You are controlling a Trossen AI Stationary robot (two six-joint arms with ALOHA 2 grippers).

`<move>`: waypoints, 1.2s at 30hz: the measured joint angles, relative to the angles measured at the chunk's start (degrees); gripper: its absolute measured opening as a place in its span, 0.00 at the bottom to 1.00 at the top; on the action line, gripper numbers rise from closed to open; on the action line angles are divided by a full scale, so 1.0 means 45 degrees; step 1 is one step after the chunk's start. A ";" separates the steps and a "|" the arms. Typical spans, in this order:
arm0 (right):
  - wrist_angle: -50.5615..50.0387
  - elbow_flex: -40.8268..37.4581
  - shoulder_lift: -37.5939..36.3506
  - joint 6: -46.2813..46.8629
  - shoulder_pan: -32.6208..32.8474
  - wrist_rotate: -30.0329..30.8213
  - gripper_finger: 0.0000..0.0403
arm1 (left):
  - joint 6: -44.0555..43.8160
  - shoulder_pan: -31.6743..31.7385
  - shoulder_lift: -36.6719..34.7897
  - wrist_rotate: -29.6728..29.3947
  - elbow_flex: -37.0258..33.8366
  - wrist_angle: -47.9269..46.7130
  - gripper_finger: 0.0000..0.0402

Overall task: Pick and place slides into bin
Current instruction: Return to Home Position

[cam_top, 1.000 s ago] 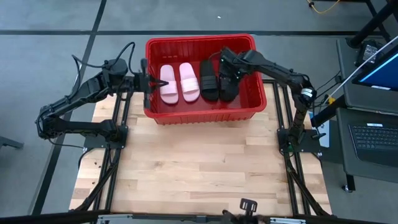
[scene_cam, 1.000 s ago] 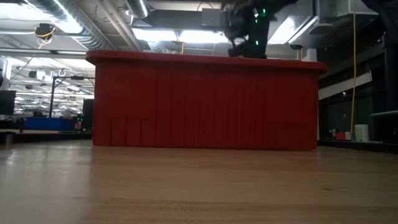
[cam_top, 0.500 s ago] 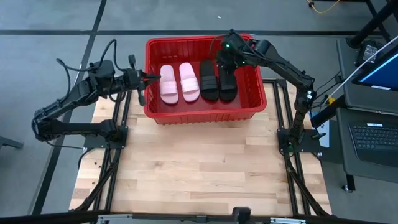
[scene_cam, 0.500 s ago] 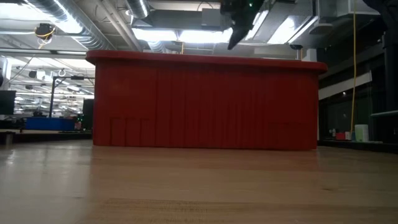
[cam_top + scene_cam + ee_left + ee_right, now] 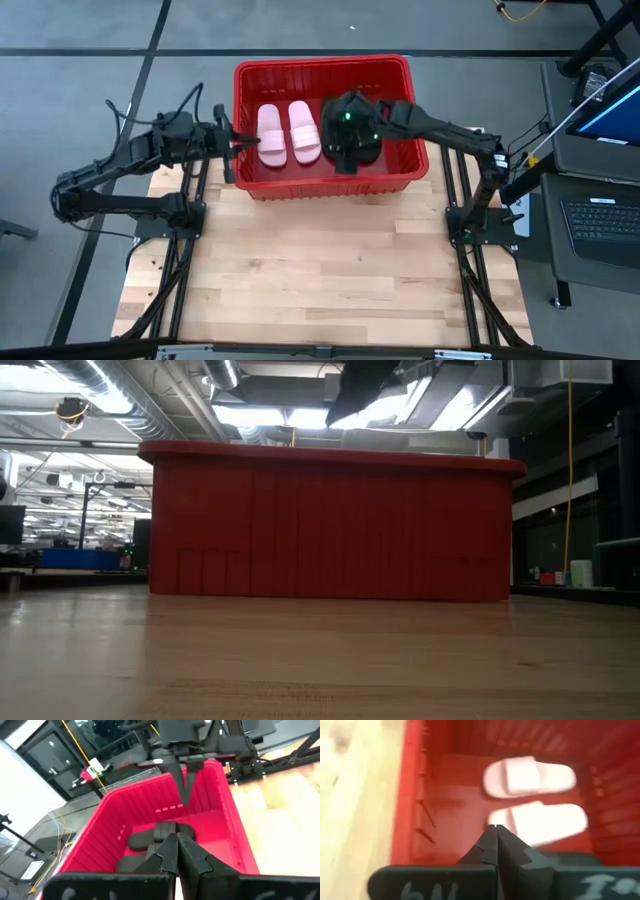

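The red bin (image 5: 322,178) stands at the table's far middle. Two pale pink slides (image 5: 272,135) (image 5: 305,131) lie side by side on its floor, left of centre, and also show in the right wrist view (image 5: 530,776). Two black slides (image 5: 152,837) lie right of them, mostly hidden in the high view by my right arm. My right gripper (image 5: 497,840) is shut and empty, above the bin over the black slides (image 5: 345,130). My left gripper (image 5: 176,846) is shut and empty, at the bin's left wall (image 5: 250,143).
Bare wooden table (image 5: 320,270) lies in front of the bin, toward the near edge. The bin's thick rim (image 5: 330,455) stands high above the table top. A desk with a laptop (image 5: 600,215) stands off the table's right side.
My right gripper has risen out of the bin, away from the black slides, and swung back over them toward the near side. My left gripper has barely moved at the bin's left wall. The slides lie still.
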 joint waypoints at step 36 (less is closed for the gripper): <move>1.1322 -1.7899 -1.3335 0.4959 0.6691 0.3831 0.01 | -0.1452 -0.3382 -0.9062 -0.3453 -1.3303 1.0999 0.00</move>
